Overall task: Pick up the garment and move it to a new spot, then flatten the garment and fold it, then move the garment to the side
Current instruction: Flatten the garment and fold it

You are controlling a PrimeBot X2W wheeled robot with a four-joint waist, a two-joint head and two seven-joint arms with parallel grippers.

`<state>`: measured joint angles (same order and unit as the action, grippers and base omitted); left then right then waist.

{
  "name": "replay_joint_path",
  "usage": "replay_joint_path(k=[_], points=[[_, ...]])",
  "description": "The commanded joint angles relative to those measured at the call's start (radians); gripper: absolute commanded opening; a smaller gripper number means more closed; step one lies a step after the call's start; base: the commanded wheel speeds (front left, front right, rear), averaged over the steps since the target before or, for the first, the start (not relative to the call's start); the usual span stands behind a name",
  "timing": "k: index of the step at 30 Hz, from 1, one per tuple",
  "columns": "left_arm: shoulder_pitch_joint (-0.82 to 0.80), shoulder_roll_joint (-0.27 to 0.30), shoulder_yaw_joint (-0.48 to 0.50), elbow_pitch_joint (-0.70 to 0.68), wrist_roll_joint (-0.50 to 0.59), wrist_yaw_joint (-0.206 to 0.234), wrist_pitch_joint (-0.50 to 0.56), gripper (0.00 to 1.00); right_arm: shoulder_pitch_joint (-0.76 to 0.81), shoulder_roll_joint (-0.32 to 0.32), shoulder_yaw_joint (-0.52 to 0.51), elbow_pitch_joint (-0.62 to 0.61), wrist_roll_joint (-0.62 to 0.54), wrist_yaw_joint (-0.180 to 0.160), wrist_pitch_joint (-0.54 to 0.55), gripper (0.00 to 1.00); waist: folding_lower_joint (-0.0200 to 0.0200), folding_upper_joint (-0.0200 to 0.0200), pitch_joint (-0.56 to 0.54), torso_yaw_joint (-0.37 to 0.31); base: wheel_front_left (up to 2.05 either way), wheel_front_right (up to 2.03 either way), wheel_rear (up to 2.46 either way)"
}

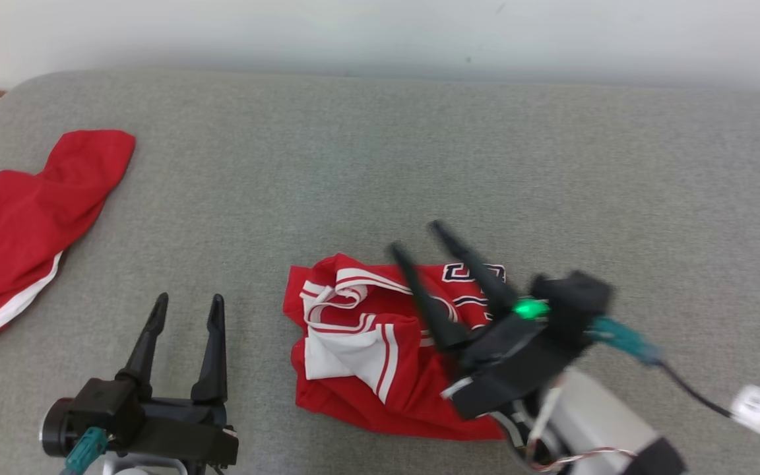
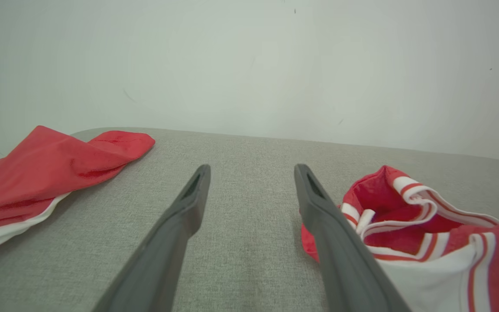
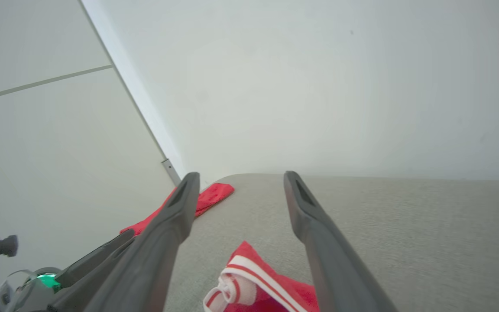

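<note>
The garment (image 1: 360, 343) is a red jersey with white stripes and dark lettering, lying crumpled in a heap on the grey cushion, a little right of centre and near the front. It also shows as the garment (image 2: 427, 229) and the garment (image 3: 254, 286). My right gripper (image 1: 413, 236) hangs just above the heap's right half, open, nothing between its fingers; in its own view the right gripper (image 3: 241, 175) looks over the jersey's striped edge. My left gripper (image 1: 187, 300) stands open to the left of the heap, apart from it, and the left gripper (image 2: 251, 169) frames bare cushion.
A second red cloth with a white band (image 1: 17, 224) lies at the cushion's far left edge. The grey cushion (image 1: 551, 171) stretches wide behind and to the right of the jersey. A pale wall (image 2: 249, 65) stands behind. A cable with a white tag (image 1: 753, 406) trails from my right wrist.
</note>
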<state>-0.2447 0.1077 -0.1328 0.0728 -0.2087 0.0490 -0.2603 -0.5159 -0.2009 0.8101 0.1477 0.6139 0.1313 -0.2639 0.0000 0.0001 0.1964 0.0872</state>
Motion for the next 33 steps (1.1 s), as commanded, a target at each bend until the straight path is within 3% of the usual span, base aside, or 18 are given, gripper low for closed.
replay_joint_path(k=[1,7,16,23,33], points=[[0.019,0.012,0.006,-0.007,0.008,0.007,-0.003,1.0,0.052,-0.017,-0.087,-0.051,-0.034,-0.001,-0.001,1.0,0.0,-0.0001,-0.013,-0.021,0.0,0.0,0.0],[0.027,0.028,0.009,-0.031,0.02,0.021,-0.002,1.0,0.191,-0.03,-0.37,-0.147,-0.153,-0.001,0.0,1.0,0.0,-0.0001,-0.033,-0.047,0.0,0.0,0.0],[0.059,0.046,0.006,-0.07,0.028,0.032,0.008,1.0,0.357,-0.033,-0.619,-0.193,-0.309,-0.001,0.051,1.0,0.0,-0.0001,-0.068,-0.065,0.0,0.0,0.0],[0.092,0.054,-0.002,-0.098,0.023,0.039,0.026,1.0,0.471,-0.019,-0.695,-0.206,-0.376,-0.001,0.085,1.0,0.0,-0.0001,-0.095,-0.07,0.0,0.0,0.0],[0.105,0.057,-0.011,-0.102,0.01,0.039,0.036,1.0,0.514,-0.003,-0.711,-0.224,-0.397,-0.001,0.103,1.0,0.0,-0.0001,-0.107,-0.066,0.0,0.0,0.0]])
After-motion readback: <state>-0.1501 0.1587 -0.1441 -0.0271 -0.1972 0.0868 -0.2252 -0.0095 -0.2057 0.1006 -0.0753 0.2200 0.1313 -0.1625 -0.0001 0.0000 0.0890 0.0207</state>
